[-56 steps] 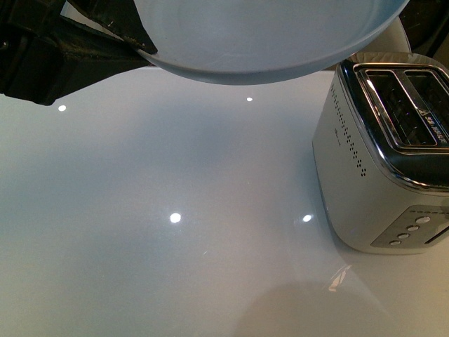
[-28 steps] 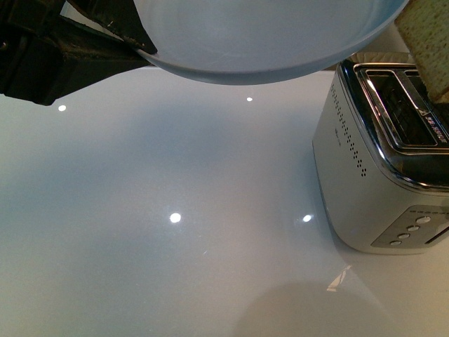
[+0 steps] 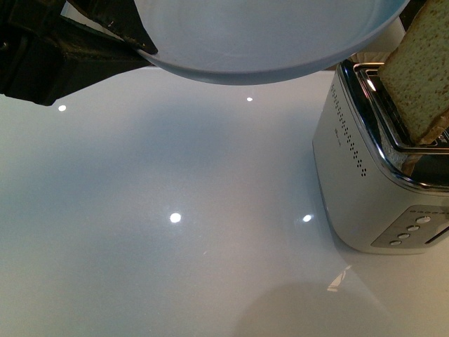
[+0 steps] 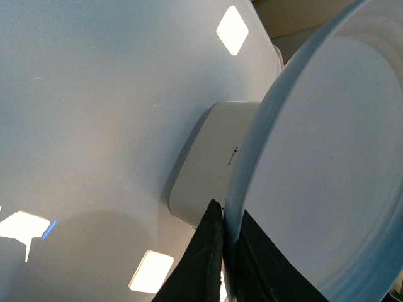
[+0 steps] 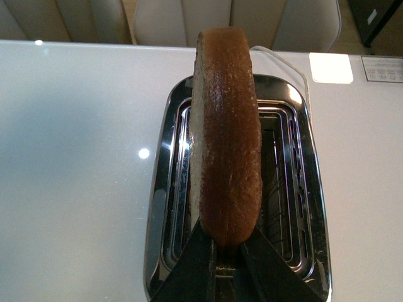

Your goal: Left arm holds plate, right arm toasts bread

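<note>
Front view: pale blue-grey plate at 12 o'clock, raised off the glossy white table, partly cut by the frame edge. Clamped at its 9 o'clock rim by the left gripper, black and angular, reaching in from 10 o'clock, with one dark finger lying over the rim. At 3 o'clock, silver toaster standing on the table, well apart from the left gripper, with a chrome top and a row of buttons on its near face. At 2 o'clock, bread, light tan with speckled crumb, tilted, lower end down at the toaster's top. Entry into a slot not discernible from here.

Left wrist view: left gripper closed on the plate rim, one finger on each side of it, plate tilted steeply. Toaster body showing beyond the plate edge. Bright light reflections on the table.

Right wrist view: bread seen edge-on, brown crust toward the camera, hanging over one of the toaster's two slots and lined up lengthwise with it. Held at its near end by the right gripper, a dark finger pressed against each face of the slice. Other slot uncovered, wire guides visible inside. White cord trailing from the toaster's far end across the table.
</note>
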Available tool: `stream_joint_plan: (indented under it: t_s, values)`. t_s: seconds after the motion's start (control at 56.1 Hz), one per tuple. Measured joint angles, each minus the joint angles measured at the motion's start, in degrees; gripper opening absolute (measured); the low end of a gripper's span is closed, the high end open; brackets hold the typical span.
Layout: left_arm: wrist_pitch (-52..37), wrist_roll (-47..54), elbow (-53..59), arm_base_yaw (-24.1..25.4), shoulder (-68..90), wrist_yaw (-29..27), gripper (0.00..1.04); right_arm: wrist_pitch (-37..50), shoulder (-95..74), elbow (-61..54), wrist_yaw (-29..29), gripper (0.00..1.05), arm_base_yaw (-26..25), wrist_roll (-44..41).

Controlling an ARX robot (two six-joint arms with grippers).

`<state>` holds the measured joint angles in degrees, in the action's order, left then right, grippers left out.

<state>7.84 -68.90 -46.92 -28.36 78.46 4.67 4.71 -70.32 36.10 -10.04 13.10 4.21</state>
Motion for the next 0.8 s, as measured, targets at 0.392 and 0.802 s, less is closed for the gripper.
stream_joint_plan:
  t_s: [0.392,0.802]
  values:
    - [0.0,0.0,0.0,0.0,0.0,0.0,0.03,2.2,-3.7,-0.3,-0.9,0.03,-0.4,-0.3]
    - [0.0,0.0,0.0,0.0,0.0,0.0,0.03,4.5,-7.8,-1.6,-1.6,0.03,0.8,-0.6]
